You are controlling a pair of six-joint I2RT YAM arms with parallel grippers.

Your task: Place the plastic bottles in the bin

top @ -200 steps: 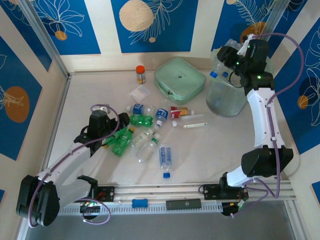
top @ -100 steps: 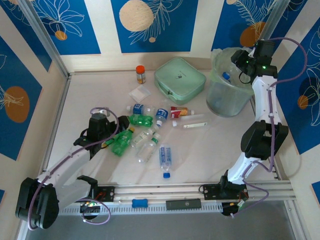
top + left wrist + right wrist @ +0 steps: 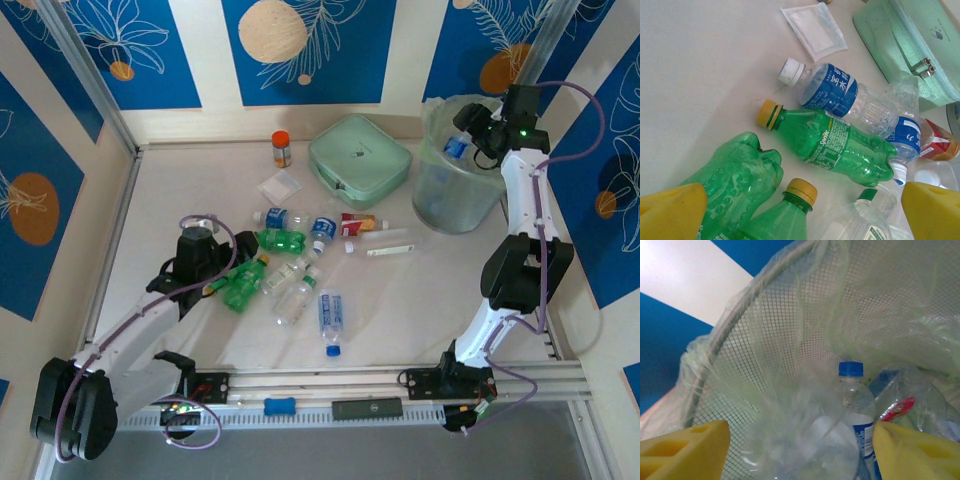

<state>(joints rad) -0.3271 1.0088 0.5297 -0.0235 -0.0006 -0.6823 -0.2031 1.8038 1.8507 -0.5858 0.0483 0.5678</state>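
Overhead, the plastic bottles (image 3: 290,245) lie in a loose heap at the middle of the table (image 3: 200,160): clear ones with blue labels, a few green, one red-labelled. The left jaws hang just beside the heap's left end. At the far right stands the bin (image 3: 450,200), a tall round translucent tub with a pale green bag over its rim. The right jaws reach in over that rim, with a blue-labelled bottle (image 3: 455,148) just beside them. A mint-green case (image 3: 360,160) and an orange-capped jar (image 3: 282,148) sit at the back.

From the left wrist, the left jaws stand wide, their yellow pads (image 3: 672,210) at the lower corners, holding nothing. Between them lie a crushed green bottle (image 3: 735,175) and a yellow-capped green one (image 3: 785,215). Beyond these rest a green Sprite bottle (image 3: 840,145) and a clear, white-capped bottle (image 3: 832,90) with a blue label, lying side by side. A white sachet (image 3: 815,30) lies farther off.

From the right wrist, the right jaws are spread apart, one yellow pad (image 3: 685,450) at each lower corner. Inside the bin's mesh wall (image 3: 790,325) a clear blue-capped bottle (image 3: 855,405) stands upright between the pads. Whether it touches the right-hand pad cannot be told. A crumpled clear bottle (image 3: 910,400) lies beside it.
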